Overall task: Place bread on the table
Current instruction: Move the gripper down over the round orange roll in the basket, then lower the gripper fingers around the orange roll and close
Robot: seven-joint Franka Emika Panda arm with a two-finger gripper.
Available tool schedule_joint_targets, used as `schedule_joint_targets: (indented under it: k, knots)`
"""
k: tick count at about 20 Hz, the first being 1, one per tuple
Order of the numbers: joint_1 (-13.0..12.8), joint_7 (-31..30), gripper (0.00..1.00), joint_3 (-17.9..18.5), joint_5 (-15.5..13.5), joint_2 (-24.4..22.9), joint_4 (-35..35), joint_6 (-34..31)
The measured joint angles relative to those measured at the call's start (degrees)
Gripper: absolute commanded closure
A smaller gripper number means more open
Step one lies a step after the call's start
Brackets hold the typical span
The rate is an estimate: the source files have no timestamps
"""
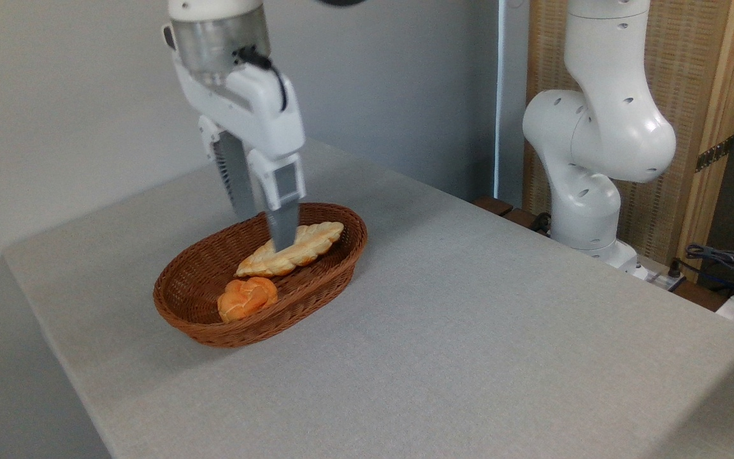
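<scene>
Grey table (469, 331) carried a basket (182, 306) holding bread (247, 298) and a loaf (316, 239), the hand (266, 231) hovering above, wide open.

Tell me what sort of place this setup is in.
Probably a robotics lab or test room, not a kitchen. A white robot arm is mounted beside a plain grey cloth-covered table, loose cables lie at the right edge, and the only props are two breads in a wicker basket.

A white robot arm (596, 127) rises at the right of the frame. Its gripper (265, 229) hangs at upper left, pointing down, two grey fingers (283, 217) apart; the gap between them is wide.
</scene>
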Motion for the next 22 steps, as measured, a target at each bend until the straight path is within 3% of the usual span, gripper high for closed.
schedule_joint_targets:
  k: [5, 10, 14, 19, 20, 22]
  knots:
    - [-0.36, -2.92, 0.0, -7.06, -0.05, 0.04, -9.82, 16.18]
    - [-0.42, -0.61, 0.0, -10.15, -0.04, 0.16, -19.41, 31.16]
    - [-0.15, 6.3, 0.0, -10.16, -0.03, 0.18, -22.2, 32.9]
    - [0.09, 7.77, 0.0, -10.13, -0.03, 0.39, -23.28, 33.26]
    - [0.09, 7.8, 0.04, -10.13, -0.03, 0.52, -23.64, 34.12]
    - [0.09, 7.81, 0.28, -10.13, 0.02, 0.74, -24.48, 36.0]
